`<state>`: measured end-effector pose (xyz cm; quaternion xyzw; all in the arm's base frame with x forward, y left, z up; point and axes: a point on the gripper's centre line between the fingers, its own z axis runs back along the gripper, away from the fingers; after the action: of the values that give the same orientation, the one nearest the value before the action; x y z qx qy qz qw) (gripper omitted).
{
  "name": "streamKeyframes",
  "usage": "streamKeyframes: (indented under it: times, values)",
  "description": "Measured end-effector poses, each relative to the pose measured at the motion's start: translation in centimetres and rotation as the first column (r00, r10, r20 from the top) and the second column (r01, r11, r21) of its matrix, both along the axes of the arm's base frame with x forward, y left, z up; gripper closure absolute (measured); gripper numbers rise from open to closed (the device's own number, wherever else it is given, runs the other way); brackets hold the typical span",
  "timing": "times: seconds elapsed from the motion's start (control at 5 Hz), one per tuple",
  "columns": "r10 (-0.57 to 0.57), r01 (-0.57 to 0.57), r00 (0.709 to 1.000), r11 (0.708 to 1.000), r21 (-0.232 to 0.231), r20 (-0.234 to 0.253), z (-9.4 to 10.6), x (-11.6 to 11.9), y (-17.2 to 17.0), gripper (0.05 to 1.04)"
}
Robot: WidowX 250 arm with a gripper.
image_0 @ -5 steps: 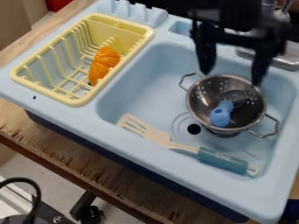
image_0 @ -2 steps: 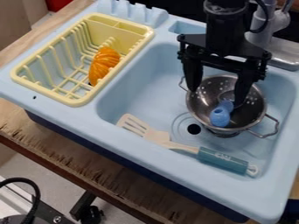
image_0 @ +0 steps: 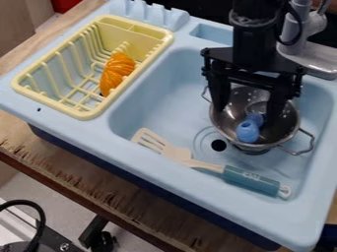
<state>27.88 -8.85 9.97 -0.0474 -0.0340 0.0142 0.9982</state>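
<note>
On my camera the gripper (image_0: 245, 117) hangs at the metal colander (image_0: 288, 123), fingers spread wide, gripping nothing; the blue-handled ladle (image_0: 247, 132) lies inside the colander, in the sink (image_0: 154, 106); I see a slotted spatula (image_0: 252, 181) nearby; a ribbed orange toy (image_0: 117, 73) sits in the yellow dish rack (image_0: 84, 116).

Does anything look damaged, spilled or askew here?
Yes: the wooden tabletop looks rough and splintered along its edge in front of the sink, perhaps from wear. No spill is visible, and nothing else stands out.
</note>
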Motion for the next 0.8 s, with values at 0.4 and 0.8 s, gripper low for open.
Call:
streamKeyframes:
  times: [0.4,0.8]
  values:
    - [0.041,-0.041,0.999,0.999,0.01,0.009,-0.3,0.3,0.2,0.082]
    - [0.043,-0.043,0.999,0.998,0.039,-0.004,-1.3,0.1,0.2,0.082]
